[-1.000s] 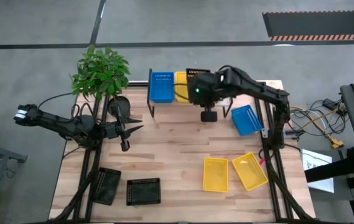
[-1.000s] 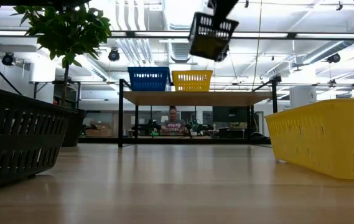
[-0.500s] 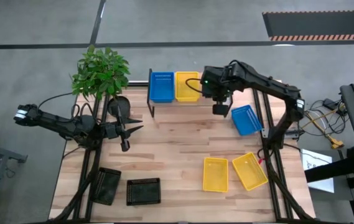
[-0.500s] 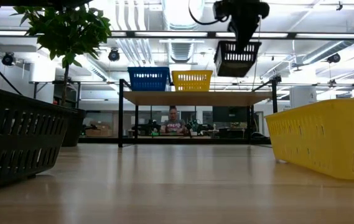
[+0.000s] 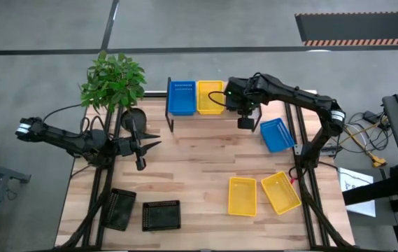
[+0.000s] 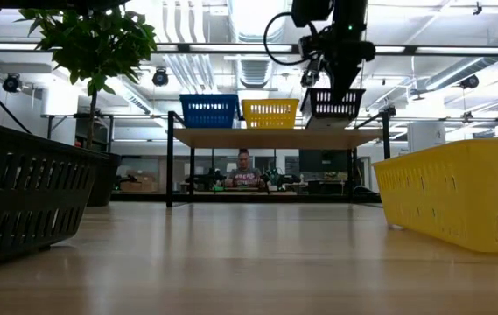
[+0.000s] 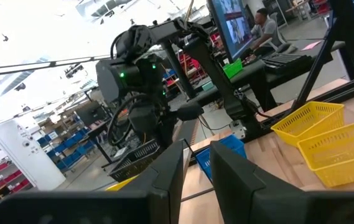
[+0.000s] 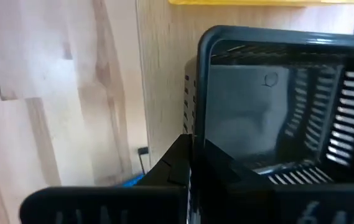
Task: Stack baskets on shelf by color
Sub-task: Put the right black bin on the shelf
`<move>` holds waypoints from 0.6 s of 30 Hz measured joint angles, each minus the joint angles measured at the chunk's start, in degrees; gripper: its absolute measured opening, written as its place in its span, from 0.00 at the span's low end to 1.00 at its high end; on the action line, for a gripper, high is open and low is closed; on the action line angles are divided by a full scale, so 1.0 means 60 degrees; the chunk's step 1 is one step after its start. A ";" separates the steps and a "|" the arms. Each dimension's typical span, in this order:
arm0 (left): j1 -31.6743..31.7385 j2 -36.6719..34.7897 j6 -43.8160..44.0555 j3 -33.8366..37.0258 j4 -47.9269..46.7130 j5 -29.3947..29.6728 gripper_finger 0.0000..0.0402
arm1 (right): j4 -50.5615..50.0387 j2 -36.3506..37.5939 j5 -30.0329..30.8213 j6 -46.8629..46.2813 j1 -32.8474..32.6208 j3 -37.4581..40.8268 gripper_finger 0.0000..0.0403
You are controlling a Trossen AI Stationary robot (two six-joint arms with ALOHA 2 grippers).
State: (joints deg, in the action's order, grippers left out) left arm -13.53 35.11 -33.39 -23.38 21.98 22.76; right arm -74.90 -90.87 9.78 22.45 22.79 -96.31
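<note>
The right gripper (image 6: 332,80), grasping a black basket (image 6: 333,103), is hovering over the shelf (image 6: 275,137) right of the yellow basket (image 6: 270,113); lowering and releasing probably comes next.

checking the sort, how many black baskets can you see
3: one black basket held by the right gripper over the shelf; two on the table's near left.

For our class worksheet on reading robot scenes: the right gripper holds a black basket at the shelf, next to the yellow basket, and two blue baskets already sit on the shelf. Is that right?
Not quite. Only one blue basket sits on the shelf; the other blue basket lies on the table, as the high view shows. The rest holds: the right gripper holds a black basket at the shelf, next to the yellow basket.
</note>
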 joint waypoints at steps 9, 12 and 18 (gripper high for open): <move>0.0000 0.0000 -0.0004 0.0000 0.0002 0.0001 0.16 | 0.0345 0.0000 -0.0298 0.0053 0.0087 0.0463 0.02; 0.0001 -0.0004 -0.0004 0.0000 0.0004 0.0001 0.16 | 0.0361 0.0000 -0.0299 0.0054 0.0087 0.0593 0.02; 0.0001 -0.0004 -0.0007 0.0000 0.0005 0.0001 0.16 | 0.0422 -0.0004 -0.0266 0.0059 0.0087 0.0626 0.03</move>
State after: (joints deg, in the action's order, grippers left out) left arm -13.52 35.09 -33.43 -23.38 22.01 22.76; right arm -72.36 -90.89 8.19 22.80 23.31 -92.55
